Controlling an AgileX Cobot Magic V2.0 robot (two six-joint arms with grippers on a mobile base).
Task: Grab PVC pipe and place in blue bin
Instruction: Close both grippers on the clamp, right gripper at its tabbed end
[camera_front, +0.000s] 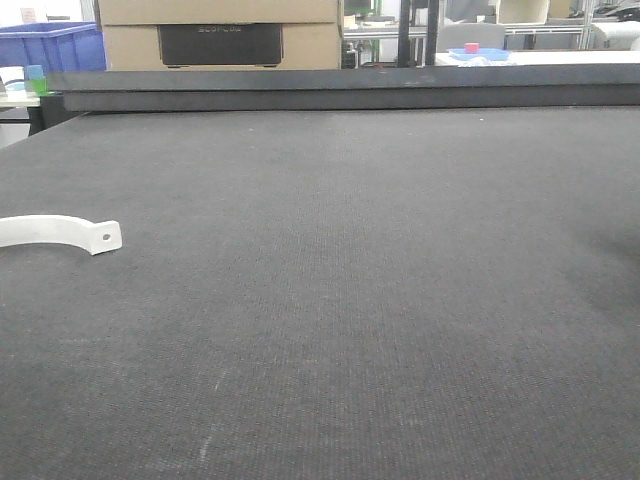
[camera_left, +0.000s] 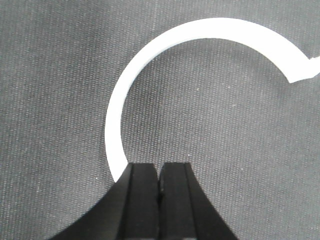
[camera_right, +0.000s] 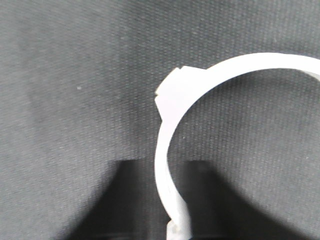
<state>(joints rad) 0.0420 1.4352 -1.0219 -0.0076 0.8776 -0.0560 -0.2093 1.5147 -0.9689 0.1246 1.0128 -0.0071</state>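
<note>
The task is barely begun, as far as can be judged; the PVC pipe (camera_front: 58, 231), a small white curved plastic piece with a flattened end pierced by a small hole, lies flat on the dark grey woven mat (camera_front: 380, 300) at the near left, its left part cut off by the front view's edge; nothing is in a bin. The large blue plastic bin (camera_front: 60, 50) stands far left, beyond the table's far edge and well apart from the pipe, so lifting, carrying and releasing are all left to do.

In the left wrist view the left gripper (camera_left: 160, 169) has its black jaws pressed together with only a thin seam between them and nothing visible in it; the pipe (camera_left: 150, 50) runs in an arc from the outer edge of the left-hand finger up and round to the right, so it seems beside the jaws and not clamped.

In the right wrist view a white plastic arc with a flat notched end (camera_right: 167, 130) passes down between two dark blurred shapes, taken to be the right gripper (camera_right: 172, 195); whether it is clamped there cannot be told, nor whether it is the same piece.

As to writing: the black panel (camera_front: 220, 43) set in the brown cardboard box (camera_front: 130, 45) at the far side bears faint lettering, too dim to read; no other label is legible.
</note>
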